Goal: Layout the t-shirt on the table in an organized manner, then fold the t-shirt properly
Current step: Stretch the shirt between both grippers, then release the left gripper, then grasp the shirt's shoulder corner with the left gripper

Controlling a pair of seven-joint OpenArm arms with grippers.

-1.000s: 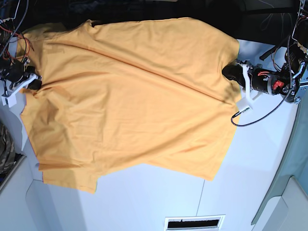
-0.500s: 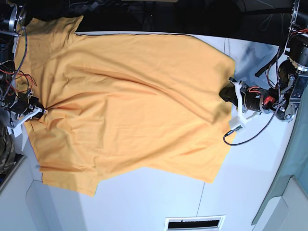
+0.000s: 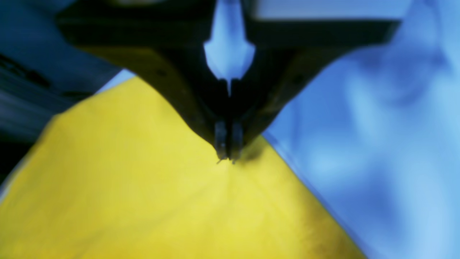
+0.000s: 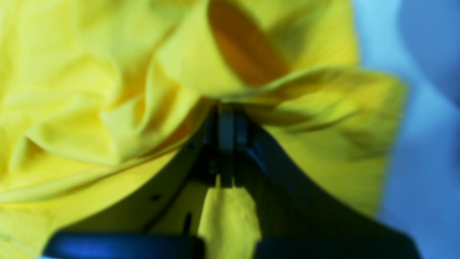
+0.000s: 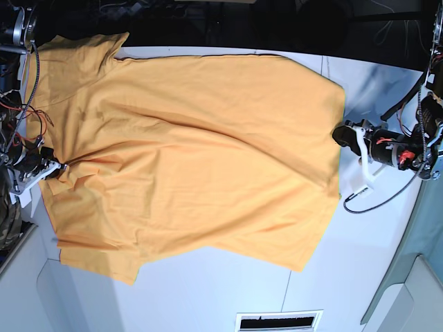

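Note:
The orange-yellow t-shirt point(image 5: 194, 152) lies spread wide on the white table point(image 5: 208, 290), with long creases across it. My left gripper point(image 5: 338, 133), on the right of the base view, is shut on the shirt's right edge. In the left wrist view the shut tips point(image 3: 228, 156) pinch a peak of the cloth point(image 3: 143, 198) above the table point(image 3: 377, 144). My right gripper point(image 5: 57, 166), on the left of the base view, is shut on the shirt's left edge. In the right wrist view bunched cloth point(image 4: 90, 108) gathers at its tips point(image 4: 226, 108).
A camouflage cloth point(image 5: 8, 218) lies at the far left edge. A slotted vent point(image 5: 279, 321) sits at the table's front. A black cable point(image 5: 374, 200) loops under the left arm. The shirt's upper left sleeve point(image 5: 76, 48) reaches the table's dark far edge.
My left gripper has moved right in the base view, drawing the shirt's right edge outward. The shirt lies flatter and wider. My right gripper has shifted slightly lower, still holding the cloth.

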